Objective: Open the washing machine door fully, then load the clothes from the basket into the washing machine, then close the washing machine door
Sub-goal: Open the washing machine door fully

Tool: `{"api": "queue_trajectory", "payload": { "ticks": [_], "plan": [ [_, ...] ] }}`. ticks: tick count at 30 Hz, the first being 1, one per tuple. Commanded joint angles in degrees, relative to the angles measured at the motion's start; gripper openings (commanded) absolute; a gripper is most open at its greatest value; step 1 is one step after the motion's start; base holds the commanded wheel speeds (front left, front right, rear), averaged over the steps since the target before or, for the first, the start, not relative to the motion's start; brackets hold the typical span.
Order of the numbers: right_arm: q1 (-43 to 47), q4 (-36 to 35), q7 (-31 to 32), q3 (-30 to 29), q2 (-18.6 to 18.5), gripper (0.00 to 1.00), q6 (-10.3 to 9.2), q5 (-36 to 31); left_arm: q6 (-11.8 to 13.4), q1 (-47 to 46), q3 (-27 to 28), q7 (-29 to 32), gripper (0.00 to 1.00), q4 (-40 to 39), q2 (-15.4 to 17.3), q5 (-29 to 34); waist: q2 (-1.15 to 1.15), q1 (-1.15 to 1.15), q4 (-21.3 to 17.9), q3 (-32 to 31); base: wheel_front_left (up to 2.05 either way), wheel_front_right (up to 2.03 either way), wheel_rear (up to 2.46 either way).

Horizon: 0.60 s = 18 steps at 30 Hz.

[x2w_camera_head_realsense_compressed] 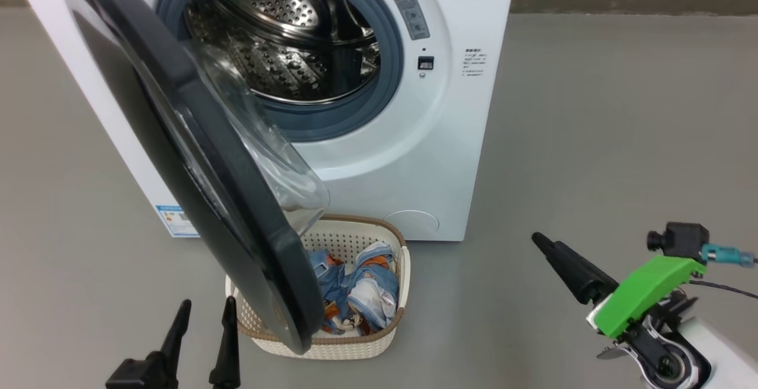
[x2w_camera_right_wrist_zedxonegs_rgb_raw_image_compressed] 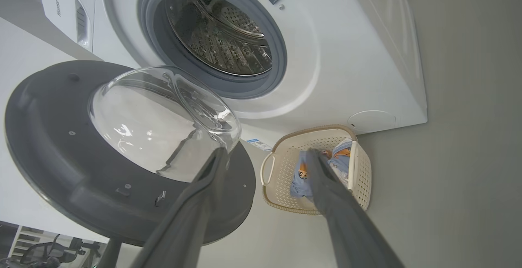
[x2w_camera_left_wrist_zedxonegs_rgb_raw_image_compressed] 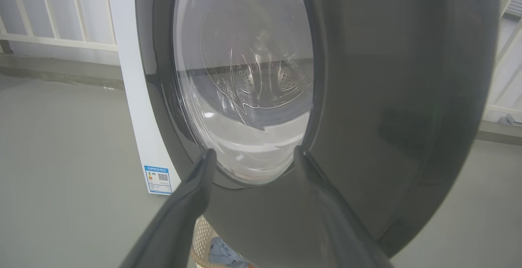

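Lower left: left gripper (x2w_camera_head_realsense_compressed: pixel 207 303), fingers apart, empty, close before the outer face of the washing machine door (x2w_camera_head_realsense_compressed: pixel 177 158). Door swung out, lower edge across the basket (x2w_camera_head_realsense_compressed: pixel 355 350). Inside the basket: the clothes (x2w_camera_head_realsense_compressed: pixel 361 288). Behind: the washing machine (x2w_camera_head_realsense_compressed: pixel 462 140), drum exposed. Lower right: right gripper (x2w_camera_right_wrist_zedxonegs_rgb_raw_image_compressed: pixel 267 153), fingers apart, empty, over the floor (x2w_camera_head_realsense_compressed: pixel 592 140).

A bare laundry area: the washing machine (x2w_camera_head_realsense_compressed: pixel 450 140) stands on a plain grey floor (x2w_camera_head_realsense_compressed: pixel 622 140), the basket (x2w_camera_head_realsense_compressed: pixel 361 218) of clothes (x2w_camera_head_realsense_compressed: pixel 361 288) before it, white railing (x2w_camera_left_wrist_zedxonegs_rgb_raw_image_compressed: pixel 61 43) beyond.
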Motion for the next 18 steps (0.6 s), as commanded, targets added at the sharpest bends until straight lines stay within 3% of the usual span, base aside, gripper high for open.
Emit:
{"api": "queue_trajectory", "payload": {
  "ticks": [1,8,13,18],
  "plan": [
    [0.67,-0.68,-4.07,1.43,-1.86,1.0,0.34,-1.86,-0.18,-0.19,2.01,-0.36,1.0,-1.78,0.8,0.39,0.0,0.0,-0.78,-0.76,0.0,0.0,0.0],
    [2.99,1.57,-17.25,5.92,-5.18,1.0,0.34,-5.14,-0.19,0.31,2.43,-0.36,1.0,-2.12,0.81,0.23,0.0,0.0,-1.22,-1.38,0.0,0.0,0.0],
    [3.7,3.47,-19.77,6.32,-6.38,1.0,0.34,-9.04,-0.19,0.44,2.69,-0.36,1.0,-2.35,0.74,0.15,0.0,0.0,-1.38,-1.54,0.0,0.0,0.0],
    [6.18,2.86,-19.93,-3.22,-3.9,1.0,0.34,-17.24,-0.19,0.65,3.08,-0.36,1.0,-2.56,0.65,0.22,0.0,0.0,-1.73,-1.42,0.0,0.0,0.0]
  ]
}}
